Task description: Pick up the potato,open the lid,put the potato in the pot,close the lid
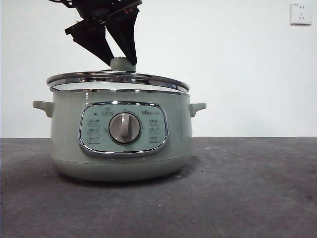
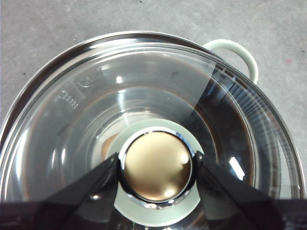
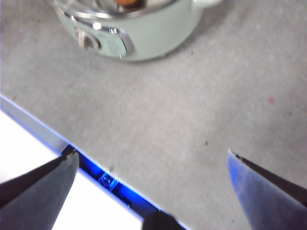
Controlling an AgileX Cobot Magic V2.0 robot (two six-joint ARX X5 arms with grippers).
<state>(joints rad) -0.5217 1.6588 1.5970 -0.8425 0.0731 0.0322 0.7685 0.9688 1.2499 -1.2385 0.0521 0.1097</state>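
Gripping the lid (image 2: pixel 144 120) knob — left claw (image 2: pixel 156 167), wall socket (image 1: pixel 301 13) behind.

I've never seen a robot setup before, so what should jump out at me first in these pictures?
The big sage-green pot fills the middle of the grey table, dial facing you. Above it, the left end effector comes down with its black jaws on either side of the knob of the glass lid, which is held just above the pot. Through the glass, an orange-brown potato shows inside.

Pot (image 1: pixel 119 144) pale sage-green; lid (image 2: pixel 86 96) clear, chrome-rimmed; potato (image 2: pixel 109 146) orange-brown.
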